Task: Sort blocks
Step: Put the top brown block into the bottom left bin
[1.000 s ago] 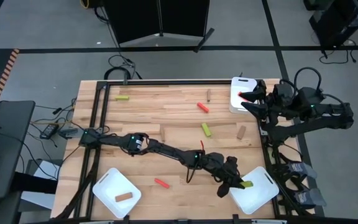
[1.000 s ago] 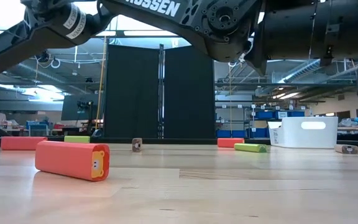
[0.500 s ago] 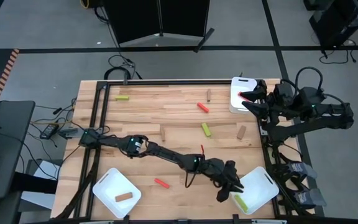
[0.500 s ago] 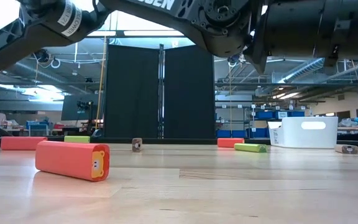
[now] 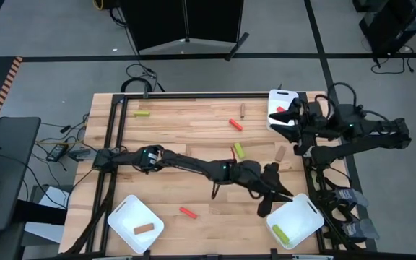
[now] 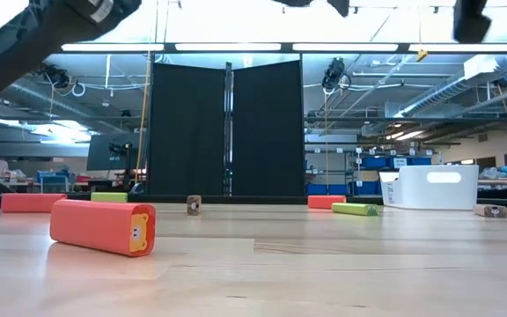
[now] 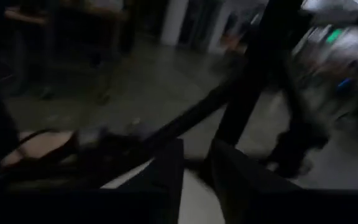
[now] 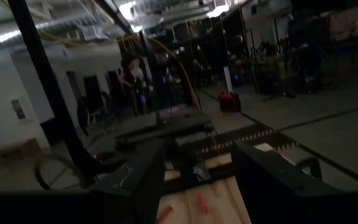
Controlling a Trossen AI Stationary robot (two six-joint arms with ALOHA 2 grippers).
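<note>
My left gripper [image 5: 273, 201] hovers nearly closed over the left edge of the near-right white tray [image 5: 305, 217], in which a yellow-green block [image 5: 280, 235] lies flat. My right gripper [image 5: 286, 119] is open beside the far-right white bin [image 5: 274, 101], where something red [image 5: 280, 110] shows. Loose blocks lie on the table: red ones [image 5: 235, 124] [image 5: 187, 212], yellow-green ones [image 5: 239, 150] [image 5: 143, 113] and brown ones [image 5: 280, 153] [image 5: 242, 110]. A brown block [image 5: 144, 228] lies in the near-left tray [image 5: 125, 213]. In the low view the near red block [image 6: 104, 226] lies on its side.
The left arm [image 5: 186, 165] stretches low across the table's middle, from its base at the left edge. A dark metal frame [image 5: 118, 144] runs along the table's sides. In the low view the white bin [image 6: 429, 187] stands at the far right.
My left gripper held the yellow-green block over the near-right tray's left edge, moved toward the near edge and let it go. The block now lies in the tray. The gripper has since risen and drawn back toward the far side. My right gripper shifted slightly toward the table's left.
</note>
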